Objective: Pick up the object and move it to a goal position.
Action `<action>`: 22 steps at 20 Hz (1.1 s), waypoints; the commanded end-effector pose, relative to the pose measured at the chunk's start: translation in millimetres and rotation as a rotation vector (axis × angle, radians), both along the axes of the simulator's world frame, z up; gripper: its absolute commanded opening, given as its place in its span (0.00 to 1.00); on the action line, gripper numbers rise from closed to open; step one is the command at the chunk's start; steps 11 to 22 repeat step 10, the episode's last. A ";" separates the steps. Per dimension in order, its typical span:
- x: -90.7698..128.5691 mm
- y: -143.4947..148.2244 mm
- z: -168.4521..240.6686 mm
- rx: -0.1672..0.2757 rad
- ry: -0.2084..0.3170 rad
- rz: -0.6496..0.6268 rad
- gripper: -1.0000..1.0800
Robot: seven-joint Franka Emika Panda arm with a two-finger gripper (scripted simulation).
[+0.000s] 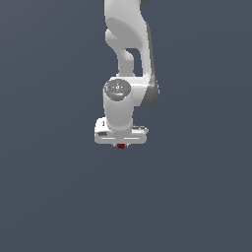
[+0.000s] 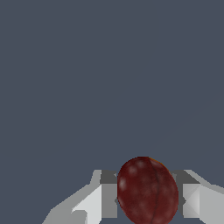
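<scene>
The object is a small dark red roundish lump (image 2: 147,191). In the wrist view it sits between my two grey fingers (image 2: 108,194), which press on it from both sides. In the exterior view only a tiny red bit of it (image 1: 121,145) shows under the white hand. My gripper (image 1: 121,144) points straight down and is shut on the object. My gripper also shows in the wrist view (image 2: 148,197). I cannot tell from these frames how high it is above the floor.
A plain dark grey-blue surface (image 1: 197,197) fills both views. The white arm (image 1: 125,44) rises from the hand to the top of the exterior view. No goal marker shows.
</scene>
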State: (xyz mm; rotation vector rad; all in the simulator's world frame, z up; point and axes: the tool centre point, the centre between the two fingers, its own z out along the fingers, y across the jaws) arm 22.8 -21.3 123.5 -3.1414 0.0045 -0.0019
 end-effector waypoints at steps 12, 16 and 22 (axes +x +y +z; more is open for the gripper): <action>5.9 -25.9 34.3 0.000 0.001 0.001 0.00; 5.9 -25.9 34.3 0.000 0.001 0.001 0.00; 5.9 -25.9 34.3 0.000 0.001 0.001 0.00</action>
